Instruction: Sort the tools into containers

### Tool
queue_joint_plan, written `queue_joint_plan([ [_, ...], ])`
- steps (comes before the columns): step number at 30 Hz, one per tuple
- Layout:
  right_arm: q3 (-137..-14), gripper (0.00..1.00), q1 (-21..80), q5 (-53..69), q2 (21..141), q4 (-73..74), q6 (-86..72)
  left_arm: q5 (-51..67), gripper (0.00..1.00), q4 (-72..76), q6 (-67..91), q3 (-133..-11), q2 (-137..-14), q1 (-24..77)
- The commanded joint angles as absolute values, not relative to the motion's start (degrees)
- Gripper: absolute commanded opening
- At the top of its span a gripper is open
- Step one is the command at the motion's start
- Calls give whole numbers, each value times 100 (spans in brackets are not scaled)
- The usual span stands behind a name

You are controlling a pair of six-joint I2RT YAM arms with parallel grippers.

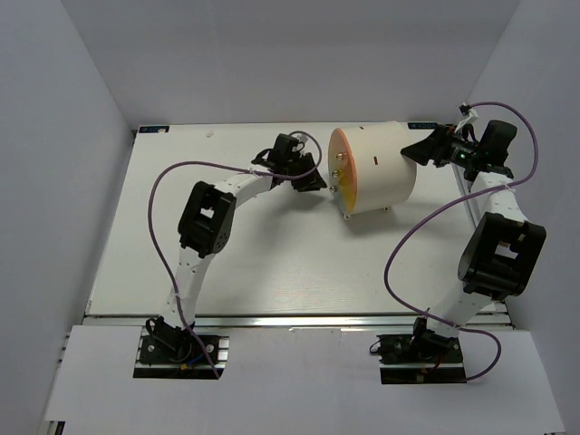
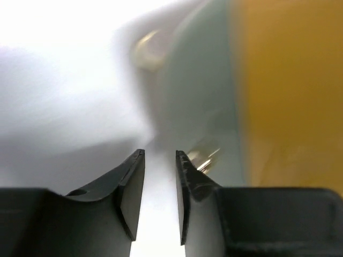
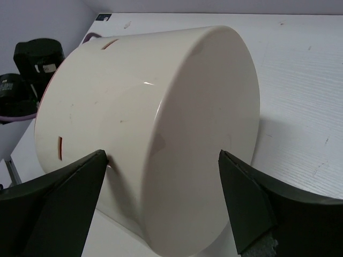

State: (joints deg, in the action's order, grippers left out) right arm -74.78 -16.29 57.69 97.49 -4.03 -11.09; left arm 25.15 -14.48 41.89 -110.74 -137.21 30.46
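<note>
One white drum (image 1: 385,172) is seen lying on its side on the table (image 1: 272,263), its orange round face (image 1: 342,177) turned toward the left arm; two arms and two grippers are counted. The left gripper (image 1: 313,181) is held just beside that face; the right gripper (image 1: 419,151) is placed at the drum's rear end.

In the left wrist view, two drawer fronts are shown side by side, one pale grey-green (image 2: 198,80) and one orange (image 2: 289,91); both are heavily blurred and cut off by the frame. Two brass knobs are counted there: one (image 2: 147,45) smeared near the top, one (image 2: 204,155) just beside the tip of a finger; whether it is touched cannot be told. The left gripper's fingers are parted by only a narrow gap, with nothing between them.

In the right wrist view, the right gripper's fingers are spread wide on either side of the drum's rear; contact cannot be judged. Two small slots (image 3: 110,43) are counted in the drum wall; the drawer bodies are hidden inside.
</note>
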Motion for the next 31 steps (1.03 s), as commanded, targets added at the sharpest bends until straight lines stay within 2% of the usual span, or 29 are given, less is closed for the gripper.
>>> queue_joint_plan([
  [1,-7462,89,-1617,5529,9563,-325,-984,1715,41,-1372,4254,-10242,-12658,2770],
  [4,-7558,89,-1766,5528,9562,-439,-1150,1433,62,-1152,4316,-9583,-11990,2445],
  [9,-7865,89,-2012,5555,9589,-449,-1187,1310,70,-1266,4087,-9229,-11270,2110],
  [12,-8173,89,-2153,5345,9615,-10,-871,1414,87,-1099,3885,-8825,-10926,2022],
  [13,-8461,89,-2188,5231,9615,278,-748,1467,98,-1029,3815,-8685,-10646,2013],
  [17,-9114,89,-2215,4659,9537,1929,480,1634,98,-319,3595,-7798,-9801,1995],
  [19,-9054,89,-2215,4352,9388,2231,1045,1661,98,-185,3455,-7384,-9337,1986],
  [24,-8307,89,-2215,3394,8492,2373,1089,1565,98,-219,3103,-7040,-8728,1951],
  [28,-7533,89,-2215,3015,7745,2276,1177,1442,98,-518,2839,-7040,-8464,1925],
  [31,-7339,90,-2215,2892,7620,2434,1204,1371,98,-589,2725,-6970,-8306,1899],
])
